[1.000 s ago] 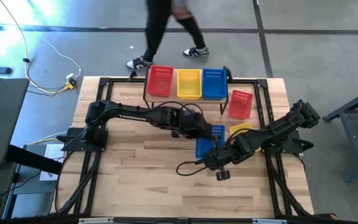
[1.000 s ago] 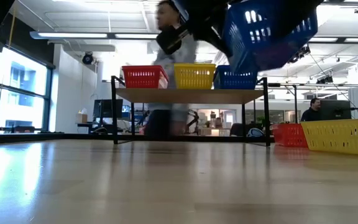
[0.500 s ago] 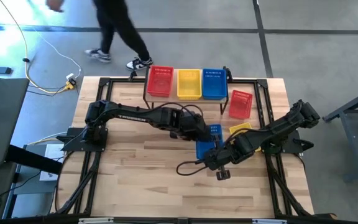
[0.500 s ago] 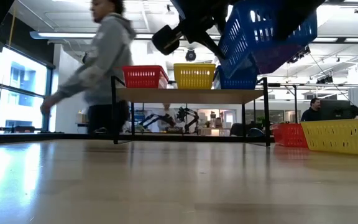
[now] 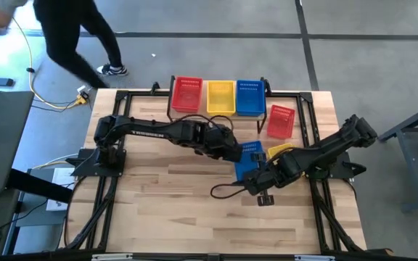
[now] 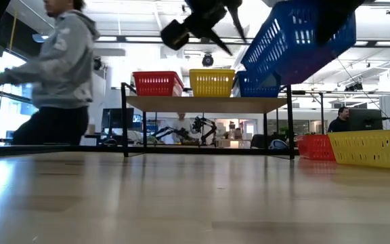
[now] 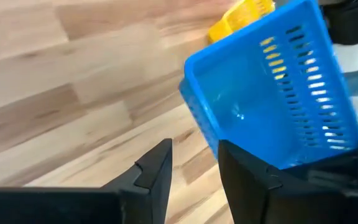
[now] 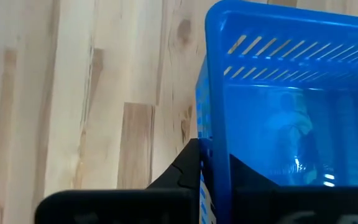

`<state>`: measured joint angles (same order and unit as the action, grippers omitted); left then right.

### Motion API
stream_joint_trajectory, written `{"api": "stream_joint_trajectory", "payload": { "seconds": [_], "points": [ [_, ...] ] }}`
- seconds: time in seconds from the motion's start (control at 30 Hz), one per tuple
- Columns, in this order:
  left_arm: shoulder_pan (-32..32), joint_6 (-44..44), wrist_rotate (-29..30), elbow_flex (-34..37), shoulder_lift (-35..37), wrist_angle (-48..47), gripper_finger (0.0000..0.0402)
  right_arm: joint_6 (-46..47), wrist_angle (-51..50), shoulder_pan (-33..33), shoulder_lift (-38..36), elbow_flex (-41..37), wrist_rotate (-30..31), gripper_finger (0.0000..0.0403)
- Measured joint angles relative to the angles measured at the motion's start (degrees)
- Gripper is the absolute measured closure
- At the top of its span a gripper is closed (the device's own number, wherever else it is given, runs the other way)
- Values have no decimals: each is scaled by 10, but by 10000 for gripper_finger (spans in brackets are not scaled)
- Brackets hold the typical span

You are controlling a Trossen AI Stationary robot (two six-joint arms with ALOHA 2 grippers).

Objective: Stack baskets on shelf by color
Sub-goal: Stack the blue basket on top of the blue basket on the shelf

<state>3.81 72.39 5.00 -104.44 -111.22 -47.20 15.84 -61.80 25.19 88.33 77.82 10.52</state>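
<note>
Blue mesh wall is pinched in the right tool (image 8: 213, 168), whose two dark fingers close on one rim of the blue basket (image 8: 291, 118); that single-edge grip carries it tilted in the air above the desk (image 5: 173, 188). The left tool (image 7: 194, 171) sits just beside the same basket with its fingers narrowly apart and nothing between them, the basket's near corner just past its fingertips. From above, the two tools meet at the basket in the middle of the desk, well short of the shelf (image 5: 220, 113).

Held by one wall only, the basket could pivot or slip out if the arm swings fast, and thin plastic mesh will flex under the pinch. The left tool is close enough that a sideways move by either arm could knock the basket askew or bump the arms together; from these views I cannot be sure whether the left fingertip already touches the basket.

On the shelf stand a red basket (image 5: 188, 94), a yellow basket (image 5: 220, 97) and a blue shelf basket (image 5: 250, 97) side by side. The carried one must nest into the blue shelf basket at the right end; coming in tilted, its low corner could catch that rim and shove it off the plank, or nudge the yellow neighbour.

A loose red basket (image 5: 281, 121) and a loose yellow basket (image 5: 280, 151) lie on the desk near the right arm's path and could be swept. A person (image 6: 59, 74) walks beyond the desk.
</note>
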Motion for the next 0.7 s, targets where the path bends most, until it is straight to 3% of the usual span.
{"api": "stream_joint_trajectory", "payload": {
  "seconds": [0.37,0.7],
  "points": [
    [7,-46,31,-1,46,-21,295,19,-7,-1,-84,0,5,403],
    [10,-155,51,-1,107,-23,296,-59,3,-24,-169,1,88,403]
  ]
}}
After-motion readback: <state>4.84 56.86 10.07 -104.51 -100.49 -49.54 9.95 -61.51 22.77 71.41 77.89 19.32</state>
